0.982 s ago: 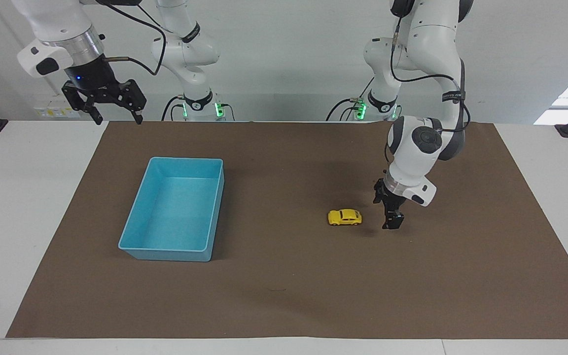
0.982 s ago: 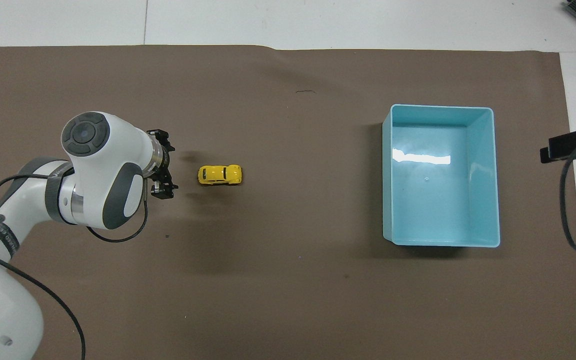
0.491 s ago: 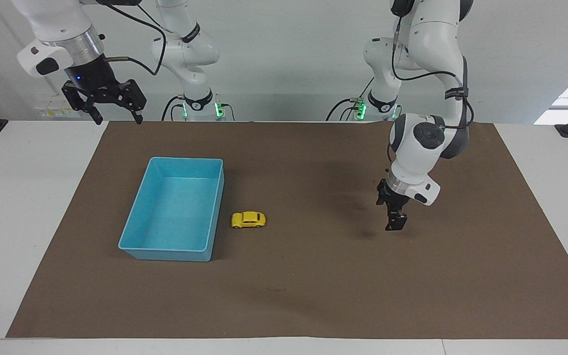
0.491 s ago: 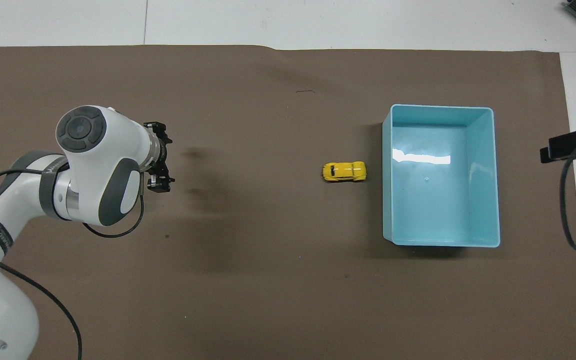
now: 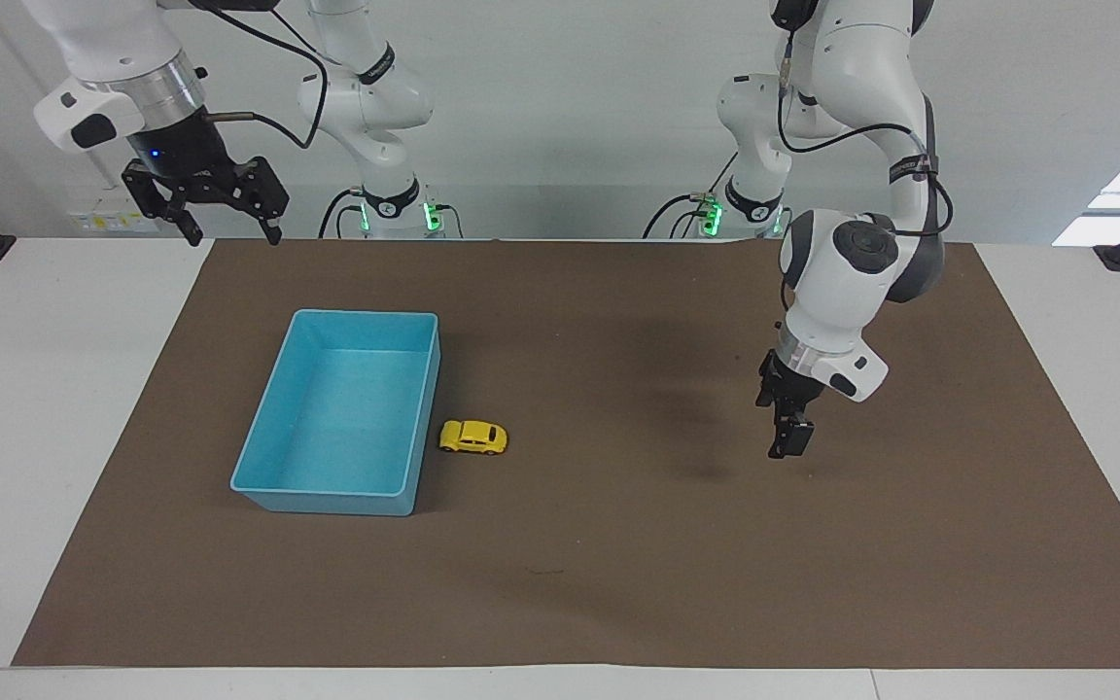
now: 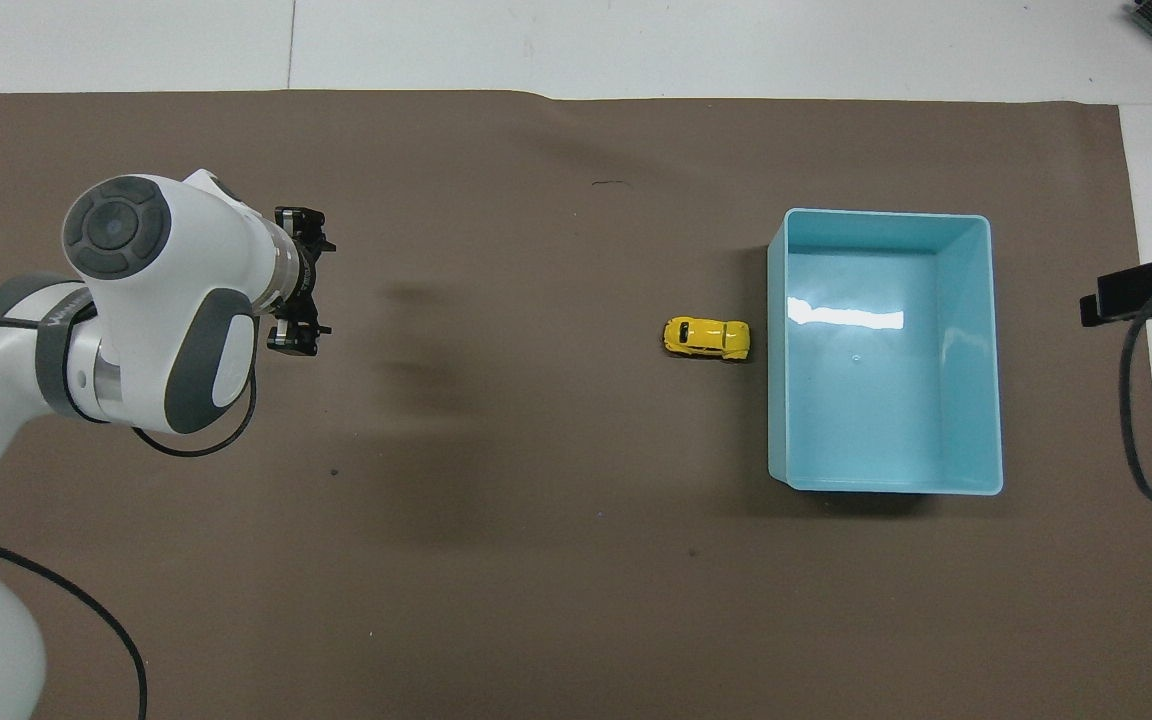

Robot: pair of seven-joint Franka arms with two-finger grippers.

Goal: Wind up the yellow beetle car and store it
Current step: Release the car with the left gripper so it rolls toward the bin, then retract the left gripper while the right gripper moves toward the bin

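Nearest the robots, keeps the right gripper (image 5: 232, 231) waiting aloft, fingers spread wide. Farther out, lifts the left gripper (image 5: 786, 442) away empty, fingers parted, well apart from the yellow beetle car (image 5: 473, 437). Has rolled across the mat (image 5: 618, 564) to stop just beside the blue tray (image 5: 327, 503); wound and run, so only storing remains.

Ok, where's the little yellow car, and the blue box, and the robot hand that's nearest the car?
yellow beetle car (image 5: 473, 437): facing view, on its roof.
blue tray (image 6: 983, 350): overhead view, on its wall at the right arm's end.
left gripper (image 5: 789, 443): facing view, between its fingers' tips.
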